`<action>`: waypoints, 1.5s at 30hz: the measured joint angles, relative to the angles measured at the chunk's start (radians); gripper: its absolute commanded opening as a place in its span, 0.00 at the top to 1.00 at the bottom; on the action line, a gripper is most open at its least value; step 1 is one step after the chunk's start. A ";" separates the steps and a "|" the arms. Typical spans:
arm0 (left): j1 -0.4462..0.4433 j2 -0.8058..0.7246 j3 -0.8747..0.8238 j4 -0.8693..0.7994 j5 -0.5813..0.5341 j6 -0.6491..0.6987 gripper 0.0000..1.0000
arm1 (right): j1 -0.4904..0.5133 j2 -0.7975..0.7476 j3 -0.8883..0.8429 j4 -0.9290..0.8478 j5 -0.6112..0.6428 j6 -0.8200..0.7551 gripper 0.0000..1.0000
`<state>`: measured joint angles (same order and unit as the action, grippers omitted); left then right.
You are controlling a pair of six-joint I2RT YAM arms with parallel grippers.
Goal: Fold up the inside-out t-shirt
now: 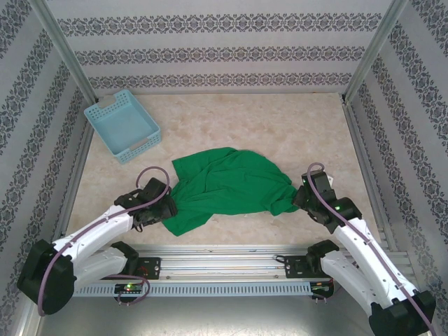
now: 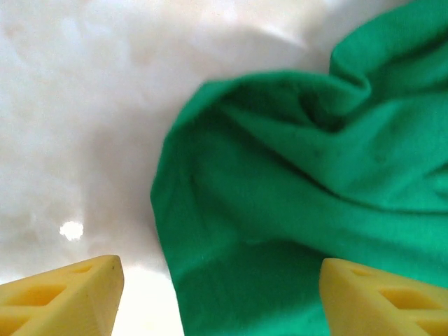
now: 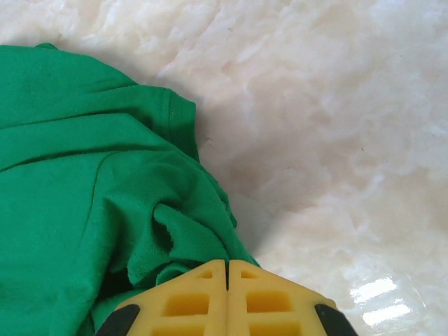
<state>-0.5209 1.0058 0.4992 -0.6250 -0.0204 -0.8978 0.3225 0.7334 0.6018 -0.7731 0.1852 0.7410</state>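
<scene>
Here, the pale stone-look table holds a crumpled green t-shirt in its middle, toward the front. A light blue lattice basket sits well apart at the back left. The left gripper has its yellow fingers spread wide over the shirt's left edge. The right gripper has its fingers pressed together, pinching a bunch of cloth at the shirt's right end.

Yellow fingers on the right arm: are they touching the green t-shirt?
Touching. The right wrist view shows the fingers shut together, with the t-shirt cloth bunched and drawn right into their tips.
</scene>
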 measured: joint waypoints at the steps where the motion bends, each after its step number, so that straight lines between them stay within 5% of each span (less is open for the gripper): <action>1: -0.015 -0.008 0.000 -0.003 0.007 -0.011 0.33 | 0.000 0.003 0.001 0.003 -0.001 -0.001 1.00; 11: -0.122 0.002 -0.040 -0.002 0.051 -0.135 0.55 | 0.000 0.027 0.018 0.008 -0.004 -0.012 1.00; 19: -0.117 0.069 -0.024 0.024 0.055 -0.125 1.00 | -0.035 0.044 0.093 0.007 0.000 -0.038 1.00; 28: 0.068 0.192 0.441 0.032 0.048 0.112 1.00 | -0.209 0.141 0.390 -0.002 -0.037 -0.142 1.00; 35: 0.092 0.157 0.921 0.055 -0.056 0.312 1.00 | -0.255 0.234 0.811 -0.038 -0.106 -0.233 1.00; 45: 0.101 -0.045 0.924 0.067 -0.145 0.413 1.00 | -0.255 0.108 1.109 -0.058 -0.114 -0.305 1.00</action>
<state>-0.4202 0.9611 1.4235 -0.5583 -0.1658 -0.4847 0.0673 0.8410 1.7103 -0.8307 0.0711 0.4362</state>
